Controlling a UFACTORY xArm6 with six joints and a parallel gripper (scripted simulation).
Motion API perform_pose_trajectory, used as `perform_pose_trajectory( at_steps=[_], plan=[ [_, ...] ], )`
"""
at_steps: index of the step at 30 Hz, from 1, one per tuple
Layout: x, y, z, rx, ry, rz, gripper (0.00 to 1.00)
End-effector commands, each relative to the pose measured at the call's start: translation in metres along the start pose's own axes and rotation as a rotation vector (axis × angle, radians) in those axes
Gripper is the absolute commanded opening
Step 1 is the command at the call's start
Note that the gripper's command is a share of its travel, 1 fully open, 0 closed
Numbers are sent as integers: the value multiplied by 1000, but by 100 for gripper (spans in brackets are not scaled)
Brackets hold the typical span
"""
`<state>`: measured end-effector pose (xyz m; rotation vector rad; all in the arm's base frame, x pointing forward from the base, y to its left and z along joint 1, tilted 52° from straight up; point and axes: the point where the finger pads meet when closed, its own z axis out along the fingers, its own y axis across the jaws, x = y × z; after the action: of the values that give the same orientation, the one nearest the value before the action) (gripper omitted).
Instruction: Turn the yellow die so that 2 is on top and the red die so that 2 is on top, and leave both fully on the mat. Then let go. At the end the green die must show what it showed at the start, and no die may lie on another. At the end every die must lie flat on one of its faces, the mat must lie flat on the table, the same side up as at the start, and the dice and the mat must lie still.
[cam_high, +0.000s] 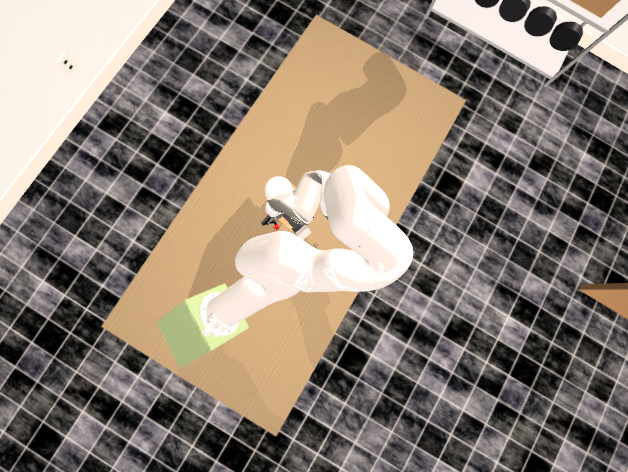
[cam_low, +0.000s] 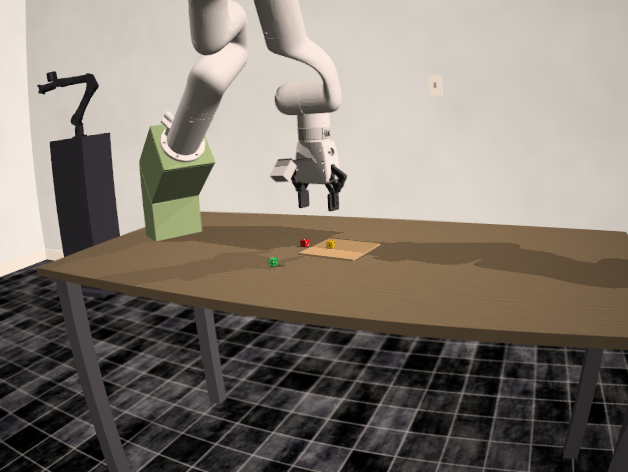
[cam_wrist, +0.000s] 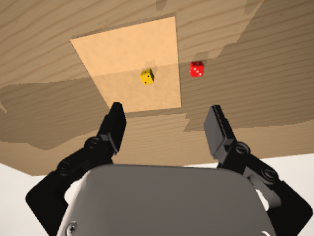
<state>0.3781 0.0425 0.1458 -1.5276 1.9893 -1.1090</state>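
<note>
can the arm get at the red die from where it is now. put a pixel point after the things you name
Probably yes: the jaws (cam_low: 318, 199) stand open above the table (cam_high: 375, 147) (cam_low: 431, 289) (cam_wrist: 240, 95), and no other die touches the red die (cam_high: 276, 227) (cam_low: 304, 243) (cam_wrist: 197, 69), which lies just off the mat (cam_low: 355, 250) (cam_wrist: 125, 45).

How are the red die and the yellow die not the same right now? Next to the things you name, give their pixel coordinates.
The red die (cam_high: 276, 226) (cam_low: 304, 243) (cam_wrist: 197, 69) is red with white dots, but the yellow die (cam_low: 330, 244) (cam_wrist: 147, 76) is yellow with dark dots. The yellow die sits on the mat (cam_low: 350, 251) (cam_wrist: 125, 45), while the red die sits beside it on the table (cam_high: 167, 284) (cam_low: 431, 294) (cam_wrist: 280, 75). Both are little cubes, and neither is in the jaws.
</note>
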Motion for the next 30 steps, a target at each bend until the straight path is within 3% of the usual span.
perform_pose_trajectory(
  at_steps=[1,13,16,18,30],
  plan=[
    [0,3,1,-11,1,-173,100],
    [2,13,4,-11,-2,-606,100],
    [2,13,5,-11,-2,-618,100],
    [3,16,6,-11,-4,-758,100],
    [4,26,9,-9,-9,-1185,100]
  ],
)
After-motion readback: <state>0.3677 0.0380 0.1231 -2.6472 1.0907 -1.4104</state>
